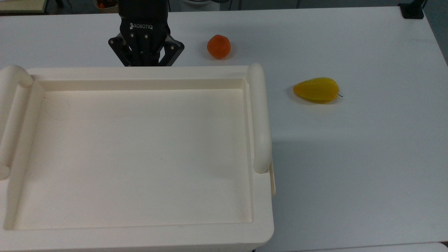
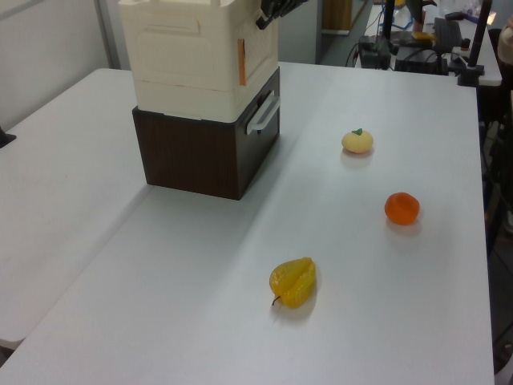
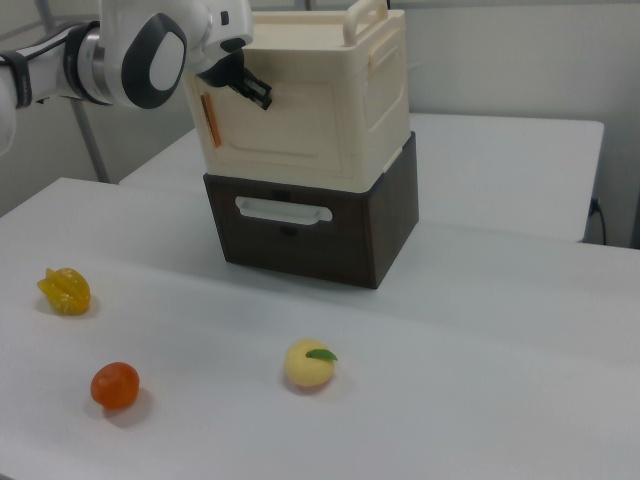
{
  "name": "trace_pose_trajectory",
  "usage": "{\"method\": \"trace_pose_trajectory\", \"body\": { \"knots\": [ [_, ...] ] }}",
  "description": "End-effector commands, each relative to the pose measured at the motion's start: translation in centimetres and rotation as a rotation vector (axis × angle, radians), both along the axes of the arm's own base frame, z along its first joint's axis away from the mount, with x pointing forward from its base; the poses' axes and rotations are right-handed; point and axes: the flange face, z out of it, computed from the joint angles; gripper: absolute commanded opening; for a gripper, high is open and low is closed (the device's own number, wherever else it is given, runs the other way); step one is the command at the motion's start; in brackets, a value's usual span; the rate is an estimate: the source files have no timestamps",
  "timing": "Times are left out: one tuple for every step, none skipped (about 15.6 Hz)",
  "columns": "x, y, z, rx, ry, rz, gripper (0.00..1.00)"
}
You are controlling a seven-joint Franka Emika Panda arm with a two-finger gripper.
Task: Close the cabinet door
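Note:
The cream-white cabinet (image 1: 140,71) stands on a dark base, its recessed top and tubular side handles facing the top view. Its door (image 3: 290,125) is the flat cream panel on the front face, with an orange-brown mark (image 3: 210,118) along its edge, and it lies almost flush with the body. In the left view the door (image 2: 258,50) shows that mark as a thin strip. My black gripper (image 3: 252,92) is shut and presses against the upper part of the door. In the top view the gripper (image 1: 146,61) has its tips hidden behind the cabinet's far rim. It sits at the cabinet's upper corner in the left view (image 2: 266,14).
A dark brown drawer unit with a pale handle (image 3: 283,211) carries the cabinet. On the white table (image 1: 367,147) lie an orange fruit (image 1: 218,46), a yellow starfruit (image 1: 316,90) and a pale yellow fruit with a green leaf (image 3: 308,364), all well away from the cabinet.

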Motion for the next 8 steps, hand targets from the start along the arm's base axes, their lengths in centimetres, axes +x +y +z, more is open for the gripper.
{"method": "trace_pose_trajectory", "body": {
  "knots": [
    [0.0, 0.3, 0.1, 0.015, -0.032, 0.001, 0.00],
    [-0.1, 0.3, -0.4, 0.002, -0.018, 0.005, 0.00],
    [-0.3, 0.4, -0.8, -0.008, -0.006, 0.014, 0.00],
    [-0.6, 0.5, -1.3, -0.025, 0.010, 0.033, 0.00],
    [-1.1, 0.5, -1.7, -0.039, 0.035, 0.050, 0.00],
    [-1.6, 0.7, -1.9, -0.051, 0.073, 0.068, 0.00],
    [-2.1, 1.5, -2.1, -0.065, 0.123, 0.096, 0.00],
    [-2.8, 1.7, -2.1, -0.085, 0.179, 0.127, 0.00]
  ]
}}
